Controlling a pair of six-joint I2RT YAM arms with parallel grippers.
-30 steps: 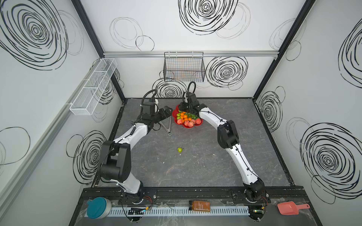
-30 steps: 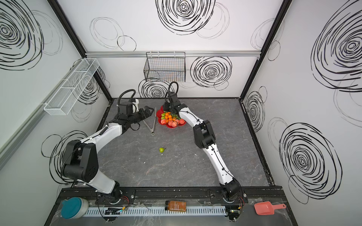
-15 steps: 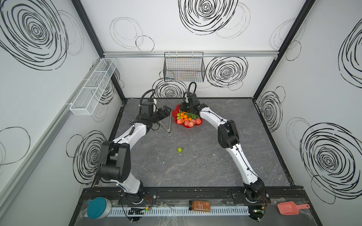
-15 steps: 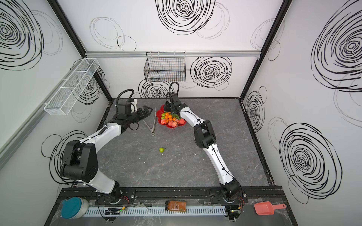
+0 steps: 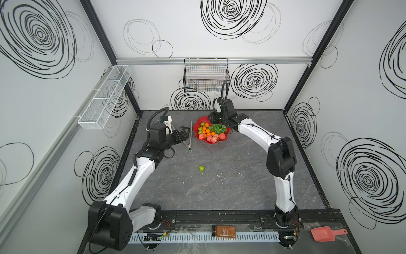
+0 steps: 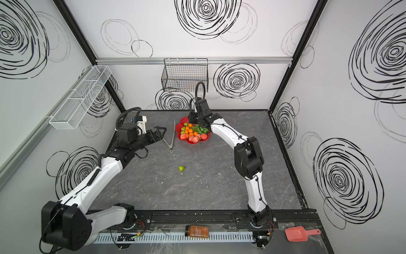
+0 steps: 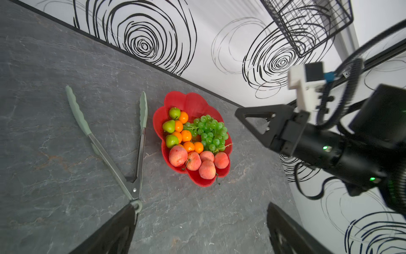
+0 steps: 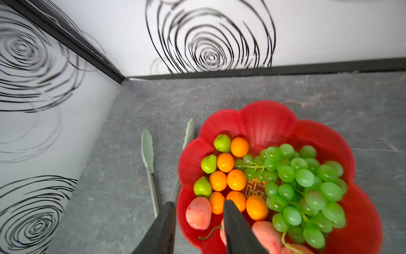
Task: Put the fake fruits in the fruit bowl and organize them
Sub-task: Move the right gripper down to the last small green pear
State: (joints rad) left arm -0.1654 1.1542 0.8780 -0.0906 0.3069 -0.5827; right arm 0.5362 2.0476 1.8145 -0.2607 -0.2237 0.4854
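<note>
The fruit bowl [image 5: 212, 141], a shallow glossy red dish with a scalloped petal rim, is sitting on the grey stone-look table [image 5: 219, 187] near the back wall, in both top views. A gold mark [image 8: 254, 189] is showing at its centre between the fruits.

Inside it, a bunch of glossy green grapes [image 8: 305, 176] is filling one side. Round orange tangerines [image 8: 236, 179] are clustering in the middle, and three little green pears [image 8: 208, 163] are lining the rim on the tongs' side. Pink-orange peaches [image 7: 193, 160] are crowding the edge nearest the robot's base. One more green pear [image 5: 201, 168] is lying alone on the open table, well apart from the bowl.

Metal tongs [image 7: 143, 112] with pale green tips are lying spread just beside the bowl.

The right gripper [image 8: 198, 203] is hovering over the bowl, its jaws standing partly apart and gripping nothing. One finger is showing over the rim by the tongs, the other over the tangerines and peaches.

The left gripper [image 7: 201, 205] is hanging beside the tongs, jaws wide apart and empty, pointing toward the bowl.
</note>
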